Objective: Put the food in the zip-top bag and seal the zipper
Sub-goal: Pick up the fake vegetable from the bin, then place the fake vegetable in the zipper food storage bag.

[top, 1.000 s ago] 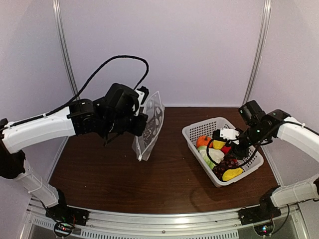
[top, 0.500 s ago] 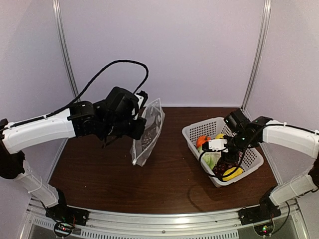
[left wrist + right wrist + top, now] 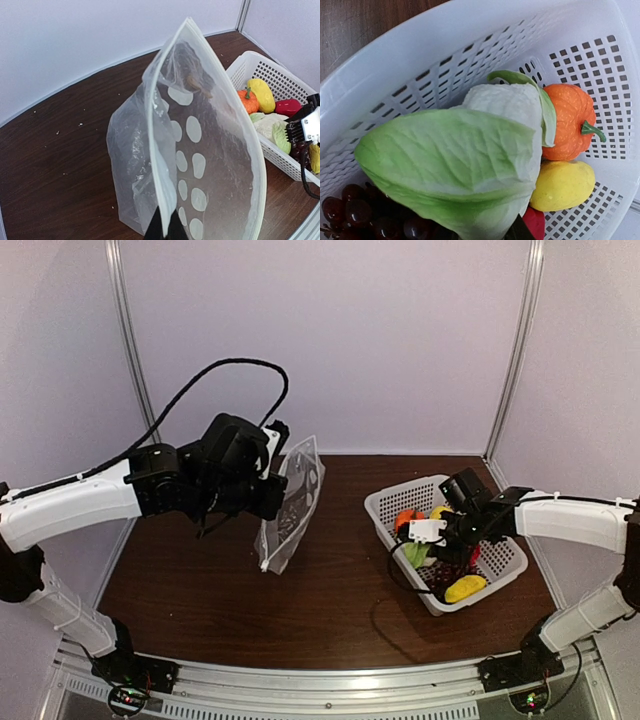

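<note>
Moved since earlier: right gripper had moved down into the basket and slightly left; left gripper had drifted slightly left, carrying the bag with it.
Left gripper: fingers were pressed together on the pale zipper strip of the clear floppy plastic bag printed with white dots.
Bag: it hung from those fingers above the dark brown wooden table, well apart from the right gripper.
Right gripper: it sat low inside the white mesh plastic basket; only one dark fingertip showed clearly, but the fingers were still slightly apart and closing.
Food under right gripper: the white toy cauliflower with green leaves lay directly against that fingertip.
Food beside it: the orange toy pumpkin and yellow toy piece touched the cauliflower's far side; the dark red toy grape bunch and red toy pepper lay just beside the fingertip.
Food location: all of it was in the basket.
</note>
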Action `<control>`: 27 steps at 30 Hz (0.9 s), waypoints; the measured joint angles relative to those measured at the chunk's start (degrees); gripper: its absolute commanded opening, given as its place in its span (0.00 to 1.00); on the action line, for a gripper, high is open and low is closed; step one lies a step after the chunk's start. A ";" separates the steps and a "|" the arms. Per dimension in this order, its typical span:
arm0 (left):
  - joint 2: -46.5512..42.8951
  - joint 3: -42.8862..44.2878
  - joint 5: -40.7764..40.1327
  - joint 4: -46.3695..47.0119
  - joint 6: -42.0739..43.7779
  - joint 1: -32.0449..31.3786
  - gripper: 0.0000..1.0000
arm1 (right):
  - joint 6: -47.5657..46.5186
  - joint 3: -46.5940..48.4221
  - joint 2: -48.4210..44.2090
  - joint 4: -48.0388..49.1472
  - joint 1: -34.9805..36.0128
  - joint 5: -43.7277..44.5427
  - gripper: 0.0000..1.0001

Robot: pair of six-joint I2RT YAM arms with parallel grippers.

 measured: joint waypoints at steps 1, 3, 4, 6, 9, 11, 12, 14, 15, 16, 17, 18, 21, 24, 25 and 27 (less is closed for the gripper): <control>-0.17 -0.04 0.00 -0.02 0.00 0.00 0.00 | 0.63 0.28 -0.28 -0.35 0.00 0.02 0.17; -0.26 -0.07 -0.04 0.02 0.00 0.00 0.00 | 1.62 1.14 -1.62 -2.36 0.00 -0.13 0.16; -0.26 -0.11 -0.07 0.02 0.00 0.04 0.00 | 2.05 1.70 -2.58 -3.41 0.00 -0.22 0.15; -0.26 -0.42 -0.11 0.17 0.00 0.20 0.00 | 3.26 4.13 -5.29 -7.02 0.00 -0.70 0.13; -0.26 -1.20 -0.15 1.25 -0.09 0.50 0.00 | 5.57 9.51 -9.38 -11.52 -0.09 -2.29 0.11; -0.15 -1.88 -0.17 2.82 -0.46 0.63 0.00 | 7.87 12.74 -12.17 -13.40 -0.22 -4.72 0.04; 0.00 -2.08 -0.17 3.48 -0.70 0.66 0.00 | 9.22 14.14 -13.44 -14.08 -0.26 -6.27 0.02; 0.87 -2.25 -0.15 5.31 -1.31 0.79 0.00 | 11.96 16.39 -14.91 -15.17 -0.28 -9.46 0.00; 1.66 -2.25 -0.17 6.62 -1.57 0.90 0.00 | 13.20 17.44 -15.15 -15.54 -0.28 -11.06 0.00; 2.54 -2.25 -0.15 7.82 -1.95 0.94 0.00 | 15.04 18.75 -15.15 -15.89 -0.31 -13.55 0.00; 3.74 -2.23 -0.15 9.42 -2.36 1.01 0.00 | 16.98 19.87 -14.95 -15.98 -0.31 -16.02 0.00; 4.61 -2.23 -0.15 10.34 -2.69 1.01 0.00 | 18.62 20.85 -14.62 -15.98 -0.31 -18.49 0.00; 7.43 -2.21 0.00 13.44 -3.74 1.01 0.00 | 23.63 23.15 -13.00 -15.67 -0.31 -25.90 0.00; 9.84 -2.01 -0.02 15.93 -5.20 1.01 0.00 | 30.10 25.35 -10.32 -14.21 -0.31 -33.29 0.00; 10.43 -1.99 -0.02 16.87 -5.77 1.01 0.00 | 32.57 25.81 -9.31 -12.98 -0.31 -35.69 0.00; 11.19 -1.99 0.00 18.38 -6.75 1.01 0.00 | 37.73 26.38 -7.39 -10.12 -0.31 -39.82 0.00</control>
